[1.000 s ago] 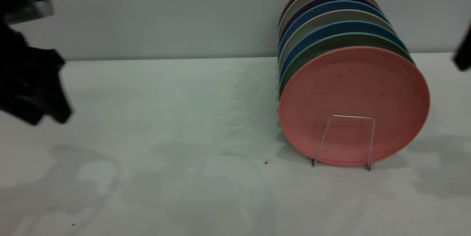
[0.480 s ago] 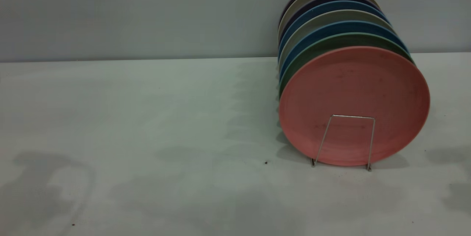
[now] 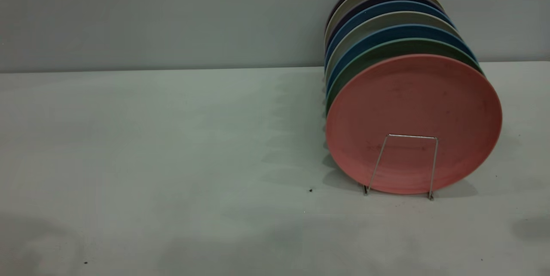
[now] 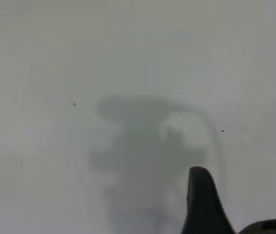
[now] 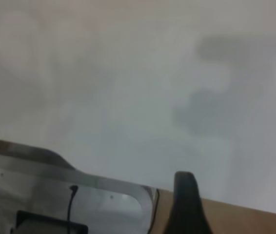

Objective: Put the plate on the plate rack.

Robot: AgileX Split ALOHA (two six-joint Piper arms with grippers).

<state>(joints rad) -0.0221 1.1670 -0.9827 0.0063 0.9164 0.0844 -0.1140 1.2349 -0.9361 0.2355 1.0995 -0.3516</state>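
— Starting with the exterior view: where is the plate?

— The plate [image 3: 412, 108] stands on edge at the right of the worktop [image 3: 172, 138], its pink face turned to the camera. It is the nearest in a row of upright plates and sits in the plate rack [image 3: 406, 164], whose nearest wire loop rises in front of the plate's lower part.

— What is behind it?

— A green plate [image 3: 365, 59] sits just behind it. Farther back come blue plates [image 3: 356, 41] and beige ones, with a dark plate last, all running towards the far wall [image 3: 172, 13]. Each shows only as a rim above the one in front.

— And the left wrist view?

— One dark tip of the left gripper [image 4: 201, 200] hangs above bare worktop [image 4: 55, 58], with a soft shadow [image 4: 143, 141] on the surface beneath it. This gripper is open.

— The right wrist view?

— One dark tip of the right gripper [image 5: 189, 204] shows here, above the edge of the worktop [image 5: 104, 73]. Past that edge lie a metal frame [image 5: 55, 175], a thin black cable [image 5: 72, 200] and a tan strip [image 5: 245, 217]. This gripper is open. Neither gripper holds or touches the plate.
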